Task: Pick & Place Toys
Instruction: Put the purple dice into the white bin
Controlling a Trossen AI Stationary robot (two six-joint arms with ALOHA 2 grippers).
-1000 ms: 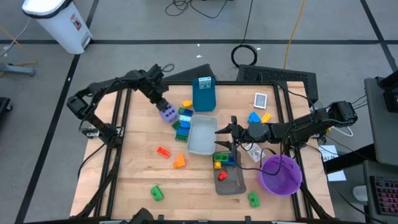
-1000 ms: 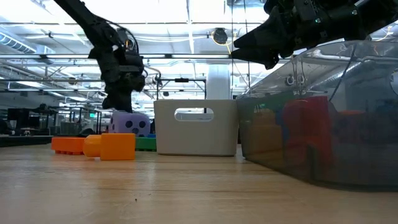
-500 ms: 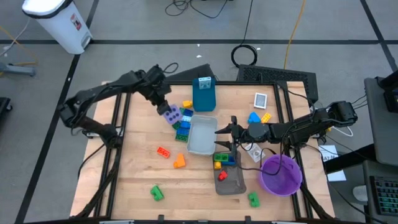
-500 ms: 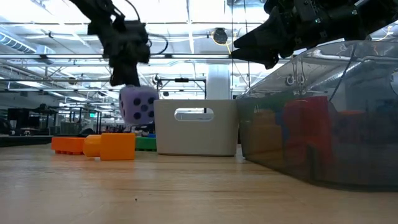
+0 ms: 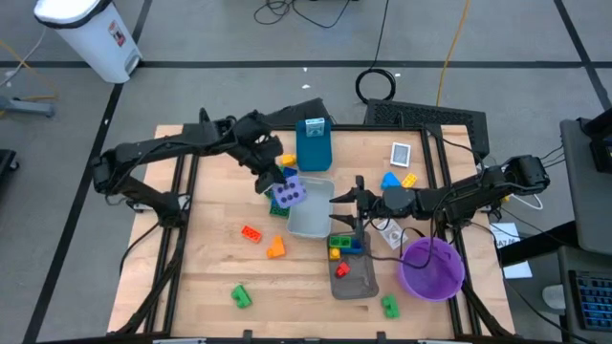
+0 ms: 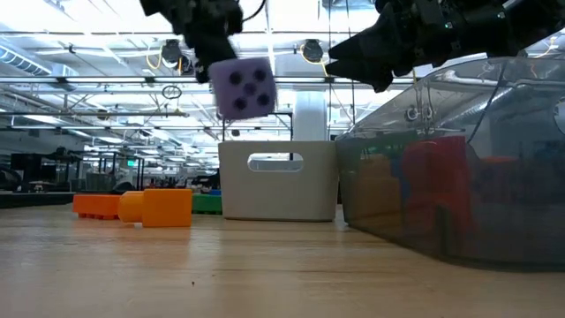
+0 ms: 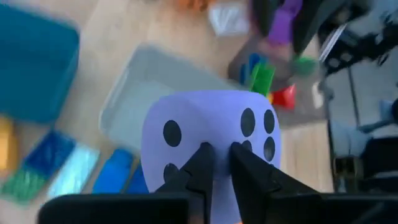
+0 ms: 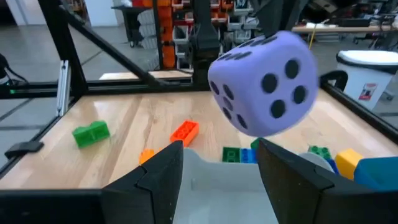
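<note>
Wooden table (image 5: pixel 210 258) stood on a grey floor, w/ a white bin (image 5: pixel 91 33) off its far left corner. Left gripper (image 5: pixel 274 180) hung above the table's middle, fingers pinched shut on the purple die (image 5: pixel 289 193), which was lifted clear of the wood, just beside the left edge of the pale grey tray (image 5: pixel 311 208). Low view showed the die (image 6: pixel 244 87) in the air, above the tray's top rim (image 6: pixel 278 181). Left wrist view: both fingers (image 7: pixel 202 168) nearly together, nipping the die's near face.

Right gripper (image 5: pixel 342 212) hovered at the pale tray's right side, jaws approx half apart, holding nothing.

Other toys: red brick (image 5: pixel 251 232) and orange brick (image 5: pixel 276 248) lay on the wood left of the tray; green brick (image 5: pixel 240 296) near the front edge; another green brick (image 5: pixel 390 306) next to the purple bowl (image 5: pixel 432 269). A darker tray (image 5: pixel 359 280) in front held red, yellow and green bricks. Teal box (image 5: pixel 314 145) stood behind the pale tray.
</note>
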